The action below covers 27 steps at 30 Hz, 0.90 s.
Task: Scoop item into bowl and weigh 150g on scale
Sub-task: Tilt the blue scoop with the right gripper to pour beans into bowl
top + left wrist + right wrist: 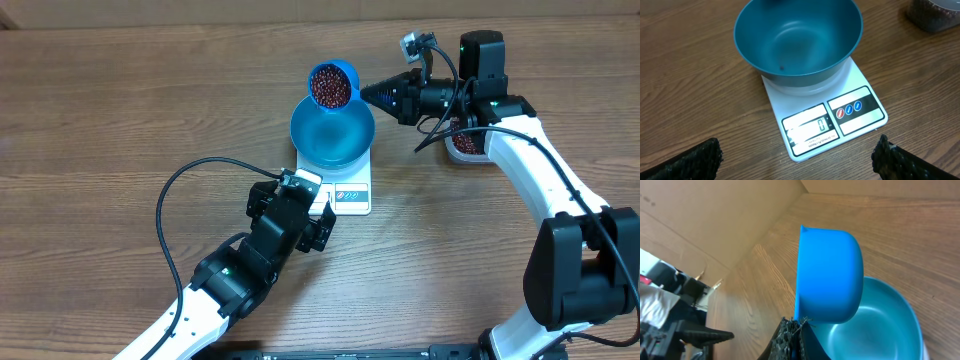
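Observation:
The beans (330, 86) fill a small blue scoop (331, 85), held tipped over the far rim of the blue bowl (312, 140). My right gripper (368, 95) is shut on the scoop's handle. In the right wrist view the scoop (830, 275) hangs above the bowl (880, 330), with the gripper (797, 330) clamped at its edge. The bowl (797, 40) stands on the white scale (856, 75) and holds a single bean (781, 68). My left gripper (795, 165) is open and empty just in front of the scale's (352, 197) near corner.
A clear tub of beans (465, 143) sits right of the scale, partly under my right arm; it also shows at the top right of the left wrist view as the tub (935, 15). A black cable (165, 215) loops left of my left arm.

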Each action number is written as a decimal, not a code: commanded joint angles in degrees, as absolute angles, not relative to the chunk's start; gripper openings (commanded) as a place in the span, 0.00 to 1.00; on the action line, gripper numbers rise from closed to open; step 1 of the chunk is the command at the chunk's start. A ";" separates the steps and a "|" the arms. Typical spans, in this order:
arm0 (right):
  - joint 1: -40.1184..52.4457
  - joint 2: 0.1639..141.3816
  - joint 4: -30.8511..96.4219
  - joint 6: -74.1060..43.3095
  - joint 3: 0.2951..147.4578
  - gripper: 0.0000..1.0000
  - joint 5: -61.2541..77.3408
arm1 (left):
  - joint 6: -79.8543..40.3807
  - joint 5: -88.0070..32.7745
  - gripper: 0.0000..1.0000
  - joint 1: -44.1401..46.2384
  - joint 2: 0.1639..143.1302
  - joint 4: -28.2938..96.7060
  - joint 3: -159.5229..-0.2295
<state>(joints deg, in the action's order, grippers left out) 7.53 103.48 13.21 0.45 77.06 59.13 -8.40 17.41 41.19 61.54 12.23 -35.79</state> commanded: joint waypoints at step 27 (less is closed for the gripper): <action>7.55 103.42 19.84 21.76 77.32 0.04 50.41 | -7.29 18.41 0.99 40.84 61.87 12.19 -35.33</action>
<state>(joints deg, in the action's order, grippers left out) 7.53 103.48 19.81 17.89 77.06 49.91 -8.40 17.41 41.19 61.54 12.23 -35.79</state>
